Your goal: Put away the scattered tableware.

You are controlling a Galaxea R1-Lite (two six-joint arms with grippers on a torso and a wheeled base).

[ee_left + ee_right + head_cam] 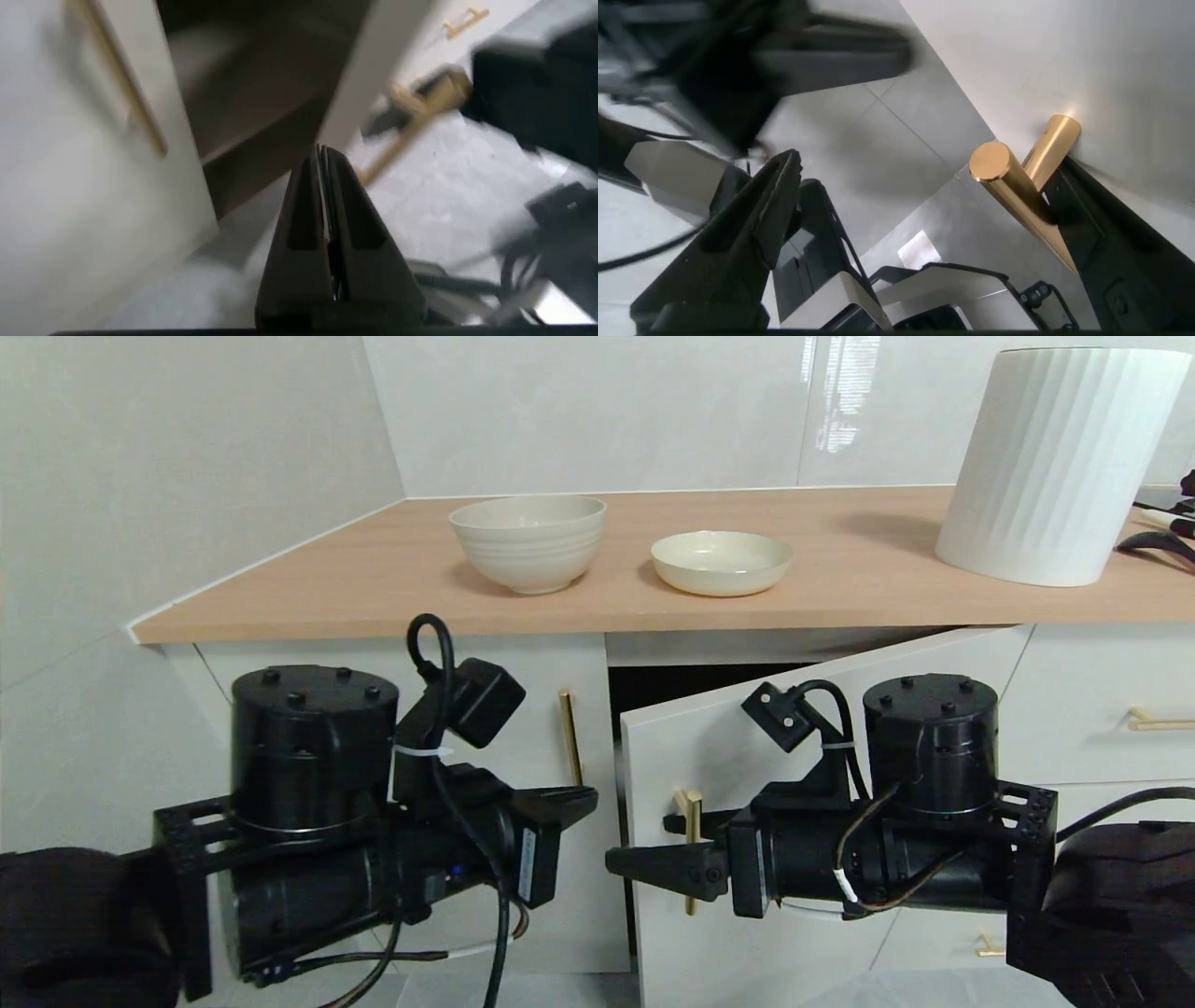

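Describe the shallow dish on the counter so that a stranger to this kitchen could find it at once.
Look along the wooden counter. The dish sits between a deep ribbed bowl and a tall white ribbed container. It is cream, smooth, and much lower than both neighbours.

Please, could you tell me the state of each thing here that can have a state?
Right cabinet door: partly open.
Left cabinet door: shut.
Deep bowl: upright on the counter.
Shallow bowl: upright, empty, on the counter.
Left gripper: shut, empty.
Right gripper: open, door handle between its fingers.
Ribbed white container: upright.
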